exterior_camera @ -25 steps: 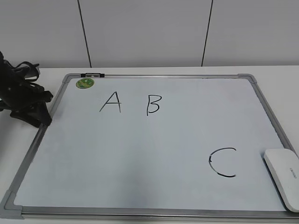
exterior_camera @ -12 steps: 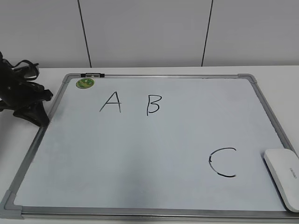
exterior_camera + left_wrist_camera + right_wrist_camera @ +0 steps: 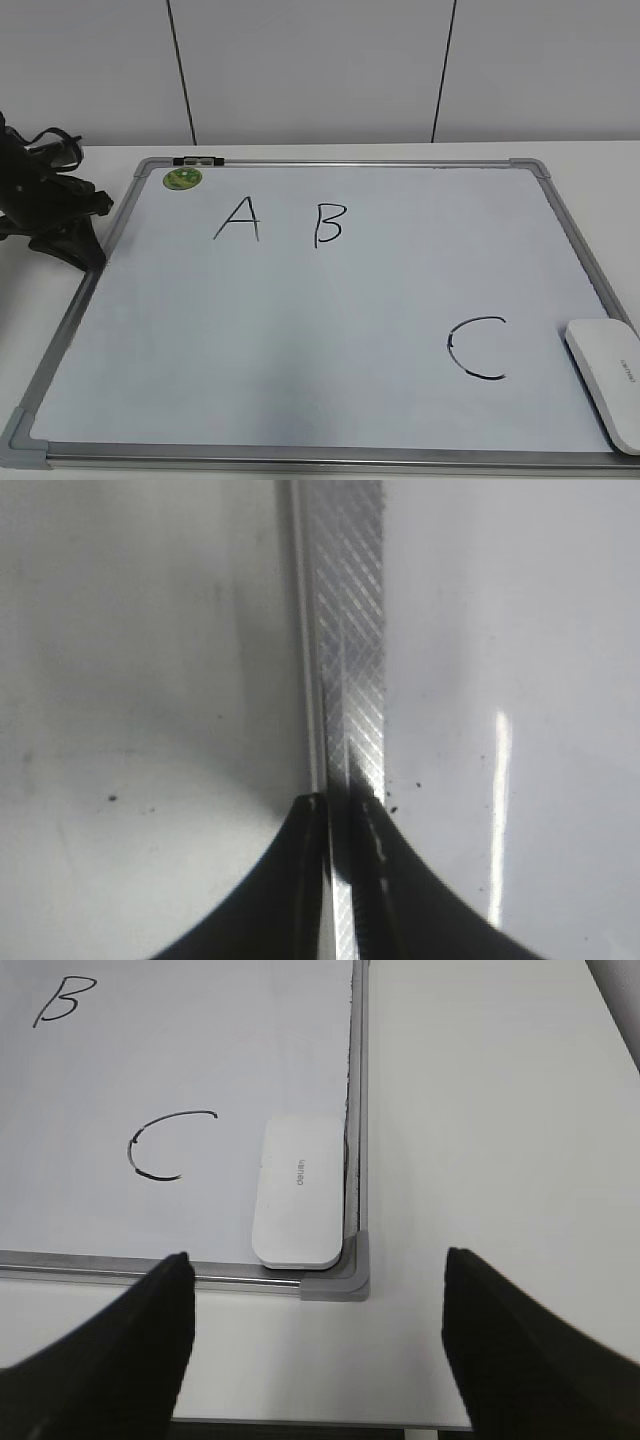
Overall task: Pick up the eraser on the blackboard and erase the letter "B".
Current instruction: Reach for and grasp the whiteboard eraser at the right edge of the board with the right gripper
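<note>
Lying untouched at lower right of the blackboard (image 3: 330,330), the eraser (image 3: 297,1190) awaits the spread-apart right tool (image 3: 315,1345); the letter "B" (image 3: 328,224) remains unerased; left tool (image 3: 340,805) pinched together.

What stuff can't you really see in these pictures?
- The eraser: the exterior view's right edge cuts it off; its small grey lettering is too small to read there.
- The right gripper: absent from the exterior view; the right wrist view shows only its two dark fingers, wide apart.
- The left gripper: close up in the left wrist view, nearly shut on the blackboard frame; actual contact unclear.
- The green sticker: its picture is too small.
</note>
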{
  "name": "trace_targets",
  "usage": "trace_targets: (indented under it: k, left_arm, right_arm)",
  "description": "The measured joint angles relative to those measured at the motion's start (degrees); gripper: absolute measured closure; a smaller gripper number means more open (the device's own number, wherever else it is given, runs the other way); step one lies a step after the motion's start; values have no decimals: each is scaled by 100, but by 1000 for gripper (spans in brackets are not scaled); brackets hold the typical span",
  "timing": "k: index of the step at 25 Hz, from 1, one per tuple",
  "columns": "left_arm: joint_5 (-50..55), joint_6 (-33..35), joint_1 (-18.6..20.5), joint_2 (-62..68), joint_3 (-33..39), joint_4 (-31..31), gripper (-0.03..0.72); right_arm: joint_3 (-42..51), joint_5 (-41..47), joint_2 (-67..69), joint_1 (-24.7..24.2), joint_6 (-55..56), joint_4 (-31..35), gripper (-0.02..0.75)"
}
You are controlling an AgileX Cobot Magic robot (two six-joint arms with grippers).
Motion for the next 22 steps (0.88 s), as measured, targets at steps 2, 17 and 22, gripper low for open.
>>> trace_targets:
  k: [2, 17, 22]
  left_arm:
    - [0, 0, 0, 0, 0, -9, 655]
    - [0, 0, 0, 0, 0, -9, 655]
    - [4, 0, 0, 0, -3, -9, 655]
  right_arm:
    - [-27, 0, 0, 0, 0, 0, 166]
    - [-689, -1085, 3877, 0, -117, 434, 209]
    - [-712, -1299, 5385, 0, -443, 732, 116]
